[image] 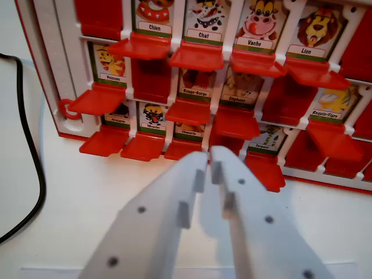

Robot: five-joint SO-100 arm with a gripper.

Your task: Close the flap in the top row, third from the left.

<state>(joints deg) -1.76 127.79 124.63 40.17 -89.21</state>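
Claw: tips nearly pressed together, empty, low over the desk.
Aim: toward game board, just short of bottom-row flaps.

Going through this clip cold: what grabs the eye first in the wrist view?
The red and white flap game board fills the upper half, its red flaps hanging open under animal cards such as the Vache card and the Lion card. In the lower centre, the pale grey claw points at the board's bottom row, its tips nearly together and holding nothing. A black cable curves down the wrist view's left on the white table.
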